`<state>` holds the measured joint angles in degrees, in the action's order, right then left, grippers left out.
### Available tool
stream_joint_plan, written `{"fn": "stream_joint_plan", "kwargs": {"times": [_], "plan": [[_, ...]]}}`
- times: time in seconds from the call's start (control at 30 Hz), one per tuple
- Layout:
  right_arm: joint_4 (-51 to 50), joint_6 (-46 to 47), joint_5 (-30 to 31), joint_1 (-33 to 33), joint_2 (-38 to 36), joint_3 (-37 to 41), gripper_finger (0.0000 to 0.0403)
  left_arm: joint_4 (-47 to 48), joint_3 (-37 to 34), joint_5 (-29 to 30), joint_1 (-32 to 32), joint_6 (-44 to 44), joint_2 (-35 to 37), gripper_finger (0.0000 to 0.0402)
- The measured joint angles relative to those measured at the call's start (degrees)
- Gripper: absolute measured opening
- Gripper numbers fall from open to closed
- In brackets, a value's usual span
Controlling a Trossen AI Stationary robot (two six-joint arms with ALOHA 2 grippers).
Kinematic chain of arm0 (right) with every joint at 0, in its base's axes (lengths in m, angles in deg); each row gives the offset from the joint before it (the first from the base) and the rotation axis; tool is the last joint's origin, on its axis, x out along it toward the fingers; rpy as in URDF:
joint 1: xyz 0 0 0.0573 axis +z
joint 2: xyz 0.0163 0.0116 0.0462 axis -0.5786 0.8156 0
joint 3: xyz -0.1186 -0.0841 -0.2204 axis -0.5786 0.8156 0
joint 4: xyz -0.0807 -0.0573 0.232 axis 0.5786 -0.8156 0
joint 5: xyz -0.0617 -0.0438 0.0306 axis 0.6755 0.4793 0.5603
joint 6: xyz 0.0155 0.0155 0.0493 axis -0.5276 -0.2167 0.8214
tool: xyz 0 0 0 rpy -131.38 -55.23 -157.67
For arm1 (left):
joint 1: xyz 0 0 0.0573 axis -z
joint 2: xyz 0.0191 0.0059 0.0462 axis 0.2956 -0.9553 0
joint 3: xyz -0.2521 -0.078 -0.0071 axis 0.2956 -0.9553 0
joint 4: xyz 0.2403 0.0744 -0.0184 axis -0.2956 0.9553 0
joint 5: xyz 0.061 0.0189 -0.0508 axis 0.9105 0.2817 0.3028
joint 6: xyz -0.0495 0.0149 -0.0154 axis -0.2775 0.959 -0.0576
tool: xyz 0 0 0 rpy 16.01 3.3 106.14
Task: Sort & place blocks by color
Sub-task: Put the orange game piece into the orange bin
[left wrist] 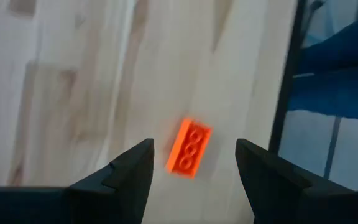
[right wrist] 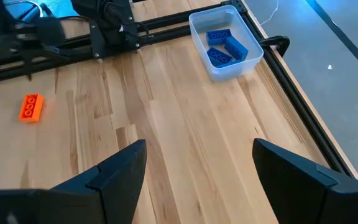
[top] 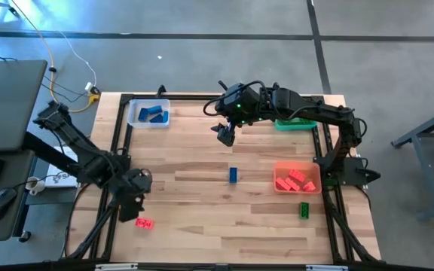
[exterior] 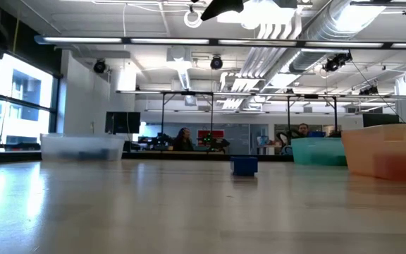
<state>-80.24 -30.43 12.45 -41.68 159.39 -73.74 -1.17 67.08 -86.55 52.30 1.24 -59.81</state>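
We see L gripper (left wrist: 191,180) jaws apart, empty, above red-orange block (left wrist: 189,147). Block's long axis runs between fingers. R gripper (right wrist: 194,180) wide, empty.

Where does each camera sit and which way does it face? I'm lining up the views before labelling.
High: overhead, straight down on the table; both arms show.
Low: at tabletop height, looking level past a blue block into the room; only a dark arm part at the top.
Left wrist: down between its own open fingers onto a red-orange block.
Right wrist: across the table past its own fingers toward the clear bin; it shares that red-orange block.
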Motion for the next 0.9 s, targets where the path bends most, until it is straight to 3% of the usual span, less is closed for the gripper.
{"fn": "stream_joint_plan", "kwargs": {"times": [0.33, 0.9], "plan": [[-0.02, -0.01, 0.02, 0.0, 0.0, 0.0, 0.0281, -3.85, 0.0, 2.41, 7.62, 1.7, -8.5, 0.0213], [-1.34, -1.21, -1.01, 0.0, 0.0, 0.0, 0.0281, -9.99, -0.02, 2.17, 11.26, 2.93, -20.81, 0.0213]]}}
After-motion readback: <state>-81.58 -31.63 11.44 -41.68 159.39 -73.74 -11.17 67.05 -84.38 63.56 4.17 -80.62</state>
